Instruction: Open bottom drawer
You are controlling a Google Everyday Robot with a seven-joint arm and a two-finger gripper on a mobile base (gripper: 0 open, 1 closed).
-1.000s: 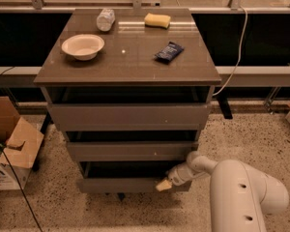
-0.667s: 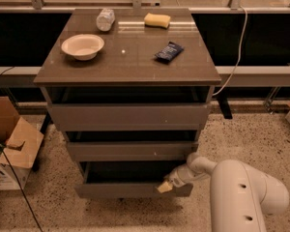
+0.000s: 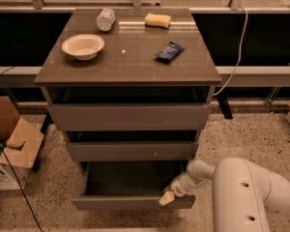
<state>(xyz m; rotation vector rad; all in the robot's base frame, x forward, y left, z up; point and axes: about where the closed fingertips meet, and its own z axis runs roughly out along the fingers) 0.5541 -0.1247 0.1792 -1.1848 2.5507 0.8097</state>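
The grey-brown cabinet (image 3: 130, 115) has three drawers. The bottom drawer (image 3: 133, 202) is pulled out toward me, and its dark grey inside (image 3: 130, 179) shows behind the plain flat front. My gripper (image 3: 167, 197) is at the right end of that drawer's top edge, at the end of my white arm (image 3: 241, 187), which comes in from the lower right. The middle drawer front (image 3: 130, 151), with a small white speck, and the tall top drawer front (image 3: 128, 116) are closed.
On the cabinet top are a white bowl (image 3: 82, 46), a crumpled plastic bottle (image 3: 105, 19), a yellow sponge (image 3: 157, 20) and a dark snack packet (image 3: 169, 51). A cardboard box (image 3: 12, 144) sits on the speckled floor at left. A cable (image 3: 239, 47) hangs at right.
The bottom drawer has slid out toward me, exposing more of its dark inside. My gripper has moved with its front edge, down and toward me.
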